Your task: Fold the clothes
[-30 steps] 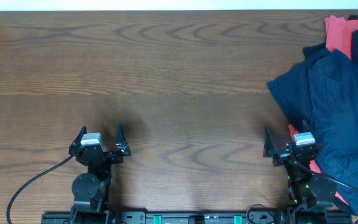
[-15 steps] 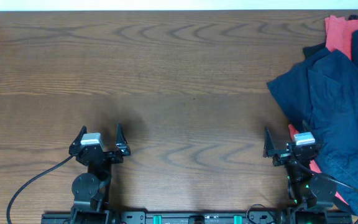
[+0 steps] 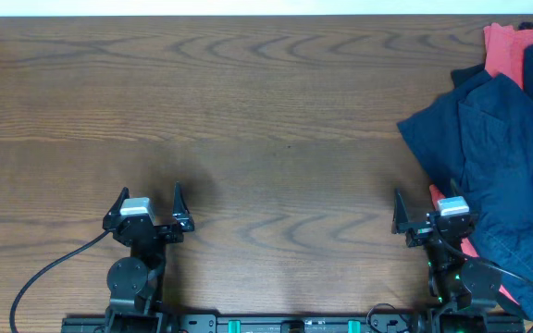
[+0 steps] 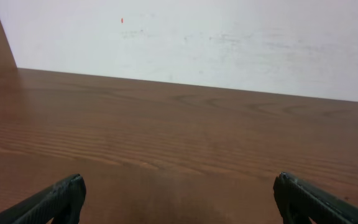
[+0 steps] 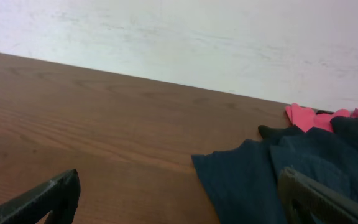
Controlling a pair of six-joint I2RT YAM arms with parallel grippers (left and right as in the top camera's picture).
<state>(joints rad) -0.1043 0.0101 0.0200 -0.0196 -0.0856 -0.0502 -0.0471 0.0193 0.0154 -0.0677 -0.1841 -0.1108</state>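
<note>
The clothes lie in a heap at the table's right edge: dark navy blue garments (image 3: 498,148) with coral-red cloth (image 3: 505,46) at the far corner and a red strip near the right arm. In the right wrist view the navy cloth (image 5: 272,180) lies ahead to the right, with the coral-red cloth (image 5: 309,116) behind it. My right gripper (image 3: 426,205) is open and empty, just left of the heap's near edge; it also shows in the right wrist view (image 5: 182,199). My left gripper (image 3: 148,202) is open and empty over bare wood at the near left, as in its wrist view (image 4: 178,199).
The brown wooden table (image 3: 248,120) runs to a white wall (image 4: 197,37) at the far side. Black cables trail from both grippers' wrists at the near edge.
</note>
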